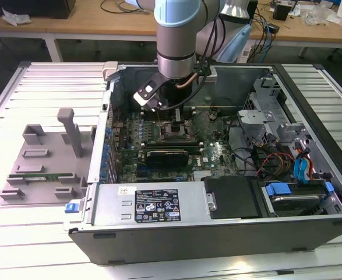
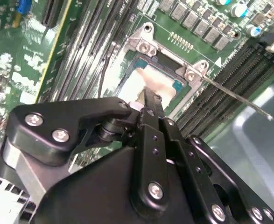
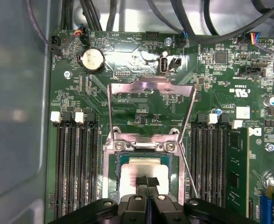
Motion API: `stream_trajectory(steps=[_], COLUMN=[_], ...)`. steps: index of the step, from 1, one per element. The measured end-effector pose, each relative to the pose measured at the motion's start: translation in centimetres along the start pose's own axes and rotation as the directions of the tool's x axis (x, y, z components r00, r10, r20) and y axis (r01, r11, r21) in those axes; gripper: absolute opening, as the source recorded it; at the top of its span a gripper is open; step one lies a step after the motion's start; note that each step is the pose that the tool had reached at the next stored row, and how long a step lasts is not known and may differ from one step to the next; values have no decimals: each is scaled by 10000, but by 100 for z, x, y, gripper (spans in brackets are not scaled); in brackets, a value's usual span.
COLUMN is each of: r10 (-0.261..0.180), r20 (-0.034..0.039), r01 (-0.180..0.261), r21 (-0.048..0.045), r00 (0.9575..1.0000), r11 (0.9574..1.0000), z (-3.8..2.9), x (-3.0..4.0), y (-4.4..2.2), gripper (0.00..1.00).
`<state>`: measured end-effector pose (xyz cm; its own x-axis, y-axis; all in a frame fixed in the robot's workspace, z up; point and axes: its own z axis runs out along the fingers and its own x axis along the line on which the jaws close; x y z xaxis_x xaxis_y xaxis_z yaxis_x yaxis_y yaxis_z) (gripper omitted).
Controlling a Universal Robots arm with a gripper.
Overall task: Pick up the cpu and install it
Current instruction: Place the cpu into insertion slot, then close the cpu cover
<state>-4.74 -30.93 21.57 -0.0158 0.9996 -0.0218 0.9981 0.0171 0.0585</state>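
One arm reaches into an open computer case lying on a white slatted table, with a wooden workbench across the top of the exterior view.

In both wrist views the single gripper has its two fingers pressed together with nothing between them, their tips resting on the silver top of the one cpu. The cpu lies flat inside the one motherboard socket, just above centre in the exterior view. The socket's one load plate stands swung open. One coin cell sits on the board beyond it. At the exterior view's left, one grey fixture carries one green memory stick.
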Motion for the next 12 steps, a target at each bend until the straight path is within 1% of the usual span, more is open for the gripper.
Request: stream_trajectory(steps=[1, 2, 12], r10=[0, -1, 0], r20=[1, 2, 2], r01=[0, 1, 0], r21=[1, 1, 1], r00=[10000, 10000, 10000], r11=[10000, 10000, 10000], z=[-177, -247, -258], x=[-4, -6, -6], y=[10, 15, 15], gripper=[11, 11, 11])
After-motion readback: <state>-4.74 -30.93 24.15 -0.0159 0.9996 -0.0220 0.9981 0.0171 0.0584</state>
